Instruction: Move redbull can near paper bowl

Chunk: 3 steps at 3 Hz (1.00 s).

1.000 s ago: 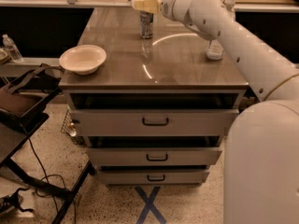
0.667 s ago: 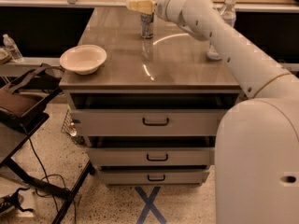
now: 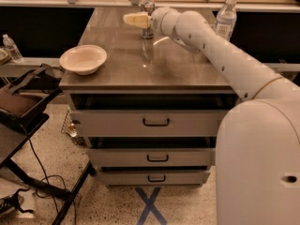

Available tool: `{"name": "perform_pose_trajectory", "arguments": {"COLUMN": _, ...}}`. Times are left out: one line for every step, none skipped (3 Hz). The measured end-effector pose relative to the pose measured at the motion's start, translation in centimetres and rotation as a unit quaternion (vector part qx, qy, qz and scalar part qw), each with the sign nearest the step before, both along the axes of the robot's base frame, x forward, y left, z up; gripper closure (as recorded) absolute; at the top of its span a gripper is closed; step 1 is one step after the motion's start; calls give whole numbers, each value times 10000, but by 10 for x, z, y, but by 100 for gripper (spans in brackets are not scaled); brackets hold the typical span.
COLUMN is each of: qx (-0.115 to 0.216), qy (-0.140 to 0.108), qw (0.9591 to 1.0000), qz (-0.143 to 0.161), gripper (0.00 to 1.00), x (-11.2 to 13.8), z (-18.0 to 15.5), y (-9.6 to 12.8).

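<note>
Tool [image 3: 136,18] has dropped & slid left vs. prev. frame: it was above the redbull can [image 3: 148,6], now it's level w/ the can's mid-height, cream tip poking out to the left. Can't tell if it's open, closed or gripping. Can stands upright, long axis vertical, far-centre on the bench [image 3: 122,69]. Tool lies horizontal across it; touching or just in front, unclear. So the can sits immediately right of the tool tip. Paper bowl [image 3: 83,59] is at the near-left corner, well apart from the can. Prob. step: secure the can, then carry it near-left twd the bowl. Water bottle [image 3: 226,18] is far right, off that path.
</note>
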State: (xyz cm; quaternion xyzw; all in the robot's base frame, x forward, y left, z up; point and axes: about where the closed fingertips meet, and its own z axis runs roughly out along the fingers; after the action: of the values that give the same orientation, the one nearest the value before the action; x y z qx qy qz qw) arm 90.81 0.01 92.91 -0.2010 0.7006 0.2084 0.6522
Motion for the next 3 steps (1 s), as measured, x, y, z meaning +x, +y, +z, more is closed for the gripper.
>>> {"name": "perform_pose_trajectory", "arguments": {"qx": 46, "qy": 7, "qw": 10000, "qz": -41, "gripper": 0, "x": 4, "z": -18, "y": 8}}
{"name": "perform_pose_trajectory", "arguments": {"qx": 0, "qy": -176, "qw": 9998, "qz": -95, "gripper": 3, "x": 16, "z": -18, "y": 12}}
{"name": "perform_pose_trajectory", "arguments": {"qx": -156, "qy": -272, "qw": 9994, "qz": -167, "gripper": 25, "x": 27, "z": -15, "y": 7}}
